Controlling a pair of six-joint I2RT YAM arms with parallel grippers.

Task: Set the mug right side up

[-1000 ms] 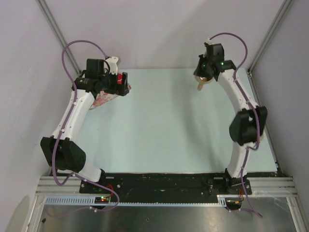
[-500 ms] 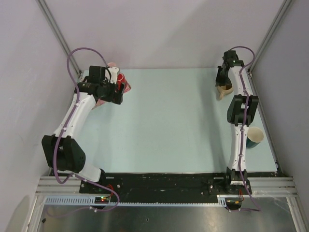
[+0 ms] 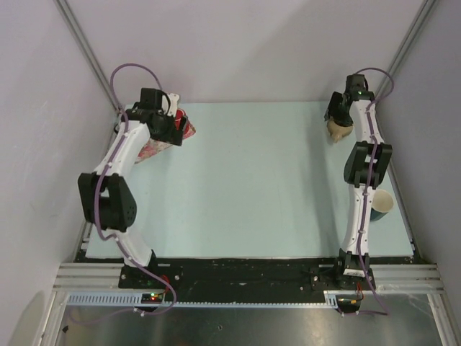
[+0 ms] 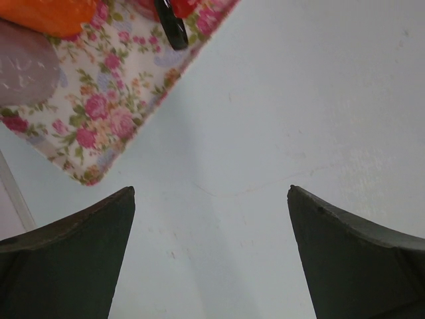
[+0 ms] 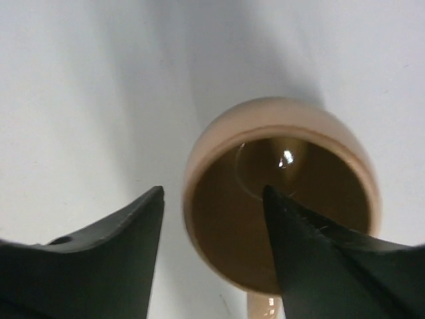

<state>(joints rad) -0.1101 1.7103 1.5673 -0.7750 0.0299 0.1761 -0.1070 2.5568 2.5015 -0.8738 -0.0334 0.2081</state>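
Your pale blue table [image 3: 252, 187] carries a flowered rectangular tray [image 4: 99, 113] at far left; the left gripper [image 4: 211, 191] gapes wide beside it. The tan ceramic mug [image 5: 292, 166] stands mouth-up at far right, its rim between the parted fingers of the right gripper [image 5: 212, 193].

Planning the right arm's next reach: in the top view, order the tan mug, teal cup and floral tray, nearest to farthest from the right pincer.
1. Tan mug, at the right pincer, far right.
2. Teal cup, right edge, nearer the bases.
3. Floral tray, far left.
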